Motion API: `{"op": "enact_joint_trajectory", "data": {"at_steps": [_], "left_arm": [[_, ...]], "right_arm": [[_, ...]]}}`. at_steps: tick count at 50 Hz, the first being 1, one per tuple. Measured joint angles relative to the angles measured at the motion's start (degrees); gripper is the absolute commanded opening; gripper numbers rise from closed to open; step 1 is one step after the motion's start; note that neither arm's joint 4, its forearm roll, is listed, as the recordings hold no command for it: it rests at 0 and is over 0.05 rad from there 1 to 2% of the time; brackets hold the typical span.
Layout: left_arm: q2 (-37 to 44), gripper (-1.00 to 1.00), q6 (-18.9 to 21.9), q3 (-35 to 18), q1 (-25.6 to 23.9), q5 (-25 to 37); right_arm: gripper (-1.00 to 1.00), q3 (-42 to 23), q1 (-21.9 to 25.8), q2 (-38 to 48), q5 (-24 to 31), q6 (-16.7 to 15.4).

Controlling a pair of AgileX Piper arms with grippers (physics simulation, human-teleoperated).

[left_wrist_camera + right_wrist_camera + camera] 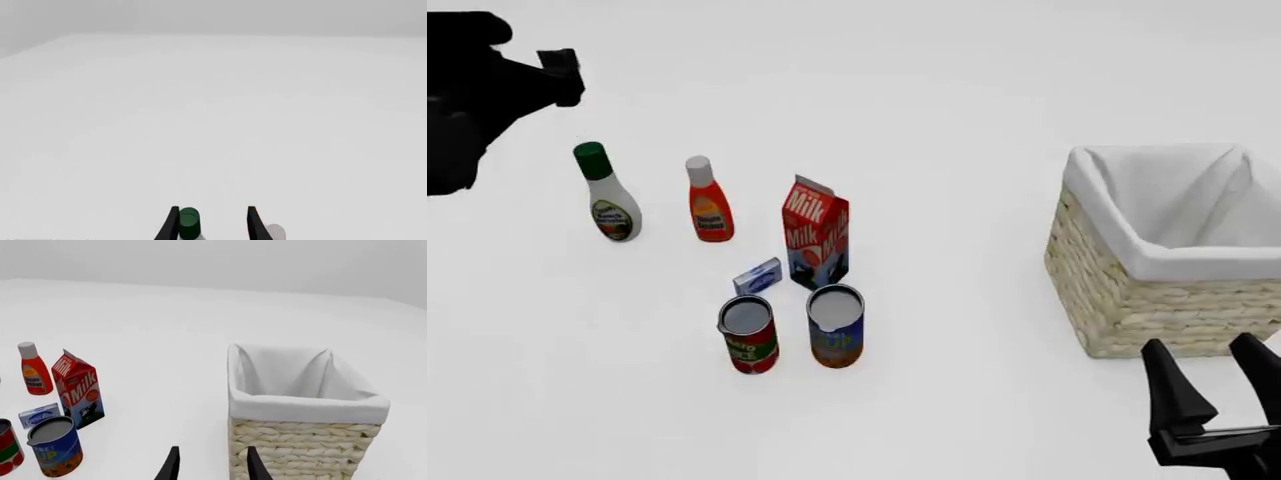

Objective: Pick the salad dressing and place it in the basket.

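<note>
Above the salad dressing [606,196], the open, empty left claw [212,227] could clip its green cap descending, toppling it toward the red bottle [707,201].

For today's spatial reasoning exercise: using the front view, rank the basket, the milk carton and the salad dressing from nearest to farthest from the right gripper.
1. The basket, just above and slightly left of the right gripper, on the table's right side.
2. The milk carton, upright near the middle of the table.
3. The salad dressing, far left, close to the left arm.
</note>
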Motion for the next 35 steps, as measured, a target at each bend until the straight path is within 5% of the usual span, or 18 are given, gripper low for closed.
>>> {"op": "enact_joint_trajectory", "data": {"at_steps": [35], "left_arm": [[14.98, 1.00, -2.28, -18.29, 4.02, 11.79]], "right_arm": [[1.00, 0.00, 0.43, -1.34, 1.79, 1.06]]}}
